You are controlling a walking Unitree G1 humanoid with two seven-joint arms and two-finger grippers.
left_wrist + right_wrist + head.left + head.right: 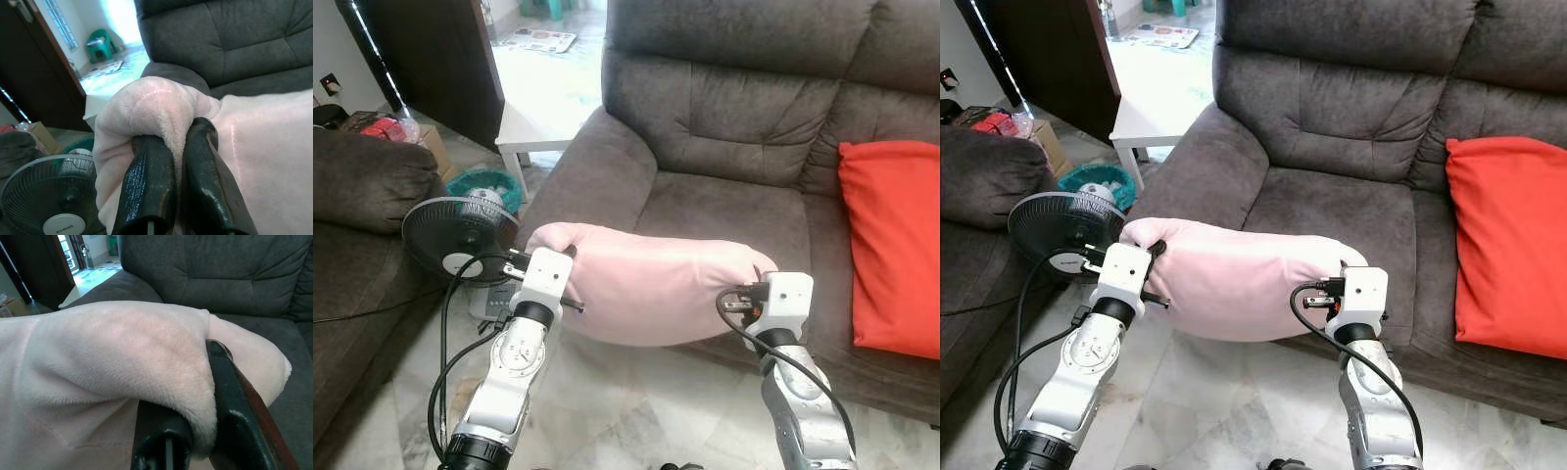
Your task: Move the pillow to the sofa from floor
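Left gripper [178, 147] pinches a fold at one end of the pink pillow [651, 284], right gripper [203, 396] pinches a fold at the other end; both sets of fingers are clamped on plush fabric, not on the filling. Pillow hangs between the 2 grippers, off the floor, just short of the grey sofa [724, 211] seat ahead of them. Risk, as judged: only thin folds are held, so uneven arm motion could let 1 end slip free and drop.

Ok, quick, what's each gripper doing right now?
Left gripper: shut on the pink pillow, at its left end.
Right gripper: shut on the pillow's right end.
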